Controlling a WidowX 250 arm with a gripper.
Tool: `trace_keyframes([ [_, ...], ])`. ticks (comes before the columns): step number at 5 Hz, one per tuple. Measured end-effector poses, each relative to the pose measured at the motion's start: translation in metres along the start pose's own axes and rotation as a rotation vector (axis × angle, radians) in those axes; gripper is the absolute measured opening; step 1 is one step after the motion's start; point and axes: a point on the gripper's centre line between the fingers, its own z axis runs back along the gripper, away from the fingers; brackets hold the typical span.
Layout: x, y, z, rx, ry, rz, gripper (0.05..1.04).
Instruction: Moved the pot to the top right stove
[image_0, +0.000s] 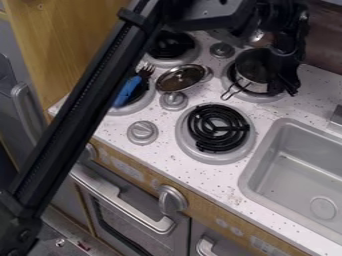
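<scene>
The gripper (287, 75) hangs at the upper right, against or just beside the right side of the pot. The small metal pot (251, 85) sits over the top right stove burner (266, 97), its wire handle pointing down and left. Part of its right side is hidden behind the black gripper. I cannot tell whether the two touch.
A black coil burner (218, 127) lies in front of the pot, with the sink (267, 160) to its right. Left of the pot are an oval metal lid (180, 77), a blue-handled fork (127, 92) and two more burners. The arm crosses the left side diagonally.
</scene>
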Motion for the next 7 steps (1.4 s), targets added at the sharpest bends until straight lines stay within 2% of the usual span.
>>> trace_keyframes([
  [2,-0.021,0.01,0.006,0.007,-0.053,0.078,0.824],
  [3,-0.032,0.024,0.024,0.026,-0.122,0.127,0.999],
  [4,-0.03,0.022,0.049,0.036,-0.182,0.117,1.001],
  [5,-0.04,0.021,0.076,0.042,-0.149,0.131,1.001],
  [6,-0.066,0.018,0.088,0.061,0.068,0.241,1.001],
  [7,-0.077,0.011,0.093,0.052,0.168,0.3,1.001],
])
